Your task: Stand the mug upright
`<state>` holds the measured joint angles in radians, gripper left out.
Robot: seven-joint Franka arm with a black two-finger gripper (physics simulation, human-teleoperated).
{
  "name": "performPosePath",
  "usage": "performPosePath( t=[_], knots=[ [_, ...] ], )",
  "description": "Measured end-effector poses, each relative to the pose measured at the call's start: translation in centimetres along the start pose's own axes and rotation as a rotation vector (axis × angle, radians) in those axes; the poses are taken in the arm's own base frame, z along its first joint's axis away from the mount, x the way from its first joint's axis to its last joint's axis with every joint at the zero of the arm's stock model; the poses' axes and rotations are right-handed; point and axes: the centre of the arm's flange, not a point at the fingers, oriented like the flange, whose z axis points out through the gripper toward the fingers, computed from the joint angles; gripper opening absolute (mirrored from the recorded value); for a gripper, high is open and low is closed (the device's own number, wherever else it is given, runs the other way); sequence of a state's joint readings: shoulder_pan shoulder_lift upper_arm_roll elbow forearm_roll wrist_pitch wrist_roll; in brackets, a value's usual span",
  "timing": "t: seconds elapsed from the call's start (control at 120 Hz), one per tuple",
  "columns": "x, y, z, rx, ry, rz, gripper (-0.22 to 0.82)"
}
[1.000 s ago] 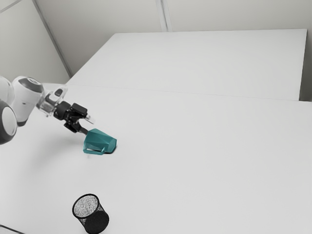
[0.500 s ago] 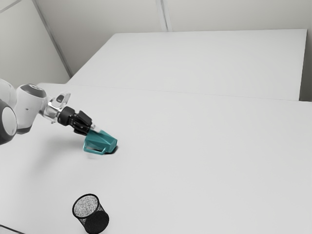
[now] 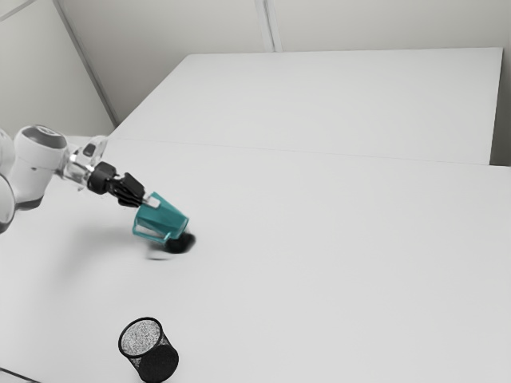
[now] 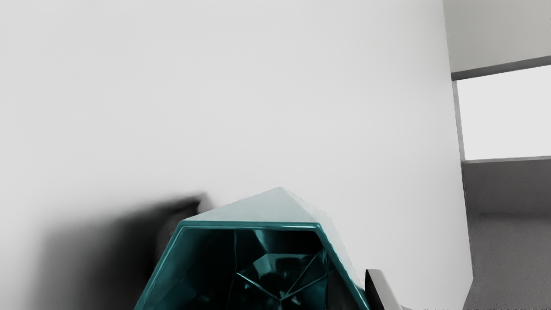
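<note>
Mug (image 3: 162, 218): tilted, off the table (image 3: 335, 263)
Gripper (image 3: 151, 202): clamped on its rim, seemingly
Black cup (image 3: 158, 363): well apart

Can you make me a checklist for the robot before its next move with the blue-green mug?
1. Pincer shut on the mug: ok, up by the rim.
2. Mug upright: not ok, it is tilted.
3. Mug's bottom flat on the table: not ok.
4. Handle free of the pincer: ok.
5. Black pencil cup away from the mug: ok, they are well apart.
6. Grip firm enough not to slip: cannot tell.
</note>
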<state>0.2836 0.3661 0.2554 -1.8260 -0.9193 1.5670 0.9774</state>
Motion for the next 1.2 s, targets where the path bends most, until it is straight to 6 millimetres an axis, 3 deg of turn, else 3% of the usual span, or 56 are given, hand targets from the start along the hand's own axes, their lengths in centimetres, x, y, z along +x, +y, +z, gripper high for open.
performPosePath(
  t=[0.117, 0.283, 0.392, 0.542, 0.842, 1.2],
  knots=[
    [1.4, 5.6, -1.1, 0.089, -0.069, 0.082, -0.17],
    [4.8, 12.7, 1.1, 0.321, -0.252, 0.177, -0.17],
    [5.9, 14.6, 2.2, 0.470, -0.309, 0.187, -0.18],
    [7.0, 14.9, 4.0, 0.624, -0.320, 0.185, -0.18],
    [6.5, 10.8, 8.1, 0.802, -0.265, 0.152, -0.18],
    [6.1, 7.9, 10.3, 0.844, -0.211, 0.076, -0.18]
  ],
)
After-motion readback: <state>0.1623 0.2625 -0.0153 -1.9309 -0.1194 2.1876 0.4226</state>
